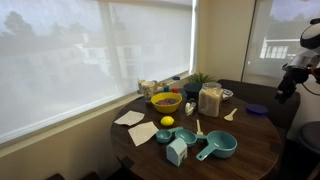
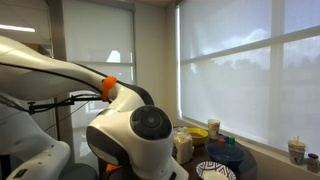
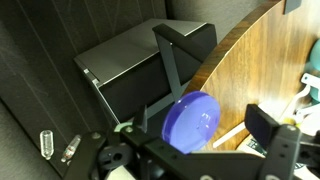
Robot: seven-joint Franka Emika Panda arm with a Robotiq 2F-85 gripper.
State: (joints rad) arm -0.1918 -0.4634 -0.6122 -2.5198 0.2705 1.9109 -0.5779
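A purple plate (image 3: 192, 120) is seen lying flat at the rim of the round wooden table (image 3: 255, 60); in an exterior view it (image 1: 257, 109) is set apart from the other items, on the side nearest the arm. The gripper (image 3: 203, 146) is held above it without contact, its fingers (image 3: 268, 135) spread wide with nothing between them; in an exterior view the gripper (image 1: 287, 88) is seen beyond the table's edge. Past the plate, a dark boxy piece of furniture (image 3: 140, 70) is visible. Farther in, a glass jar (image 1: 210, 100), a yellow bowl (image 1: 165, 101), a lemon (image 1: 167, 122) and a teal measuring cup (image 1: 218, 147) are grouped.
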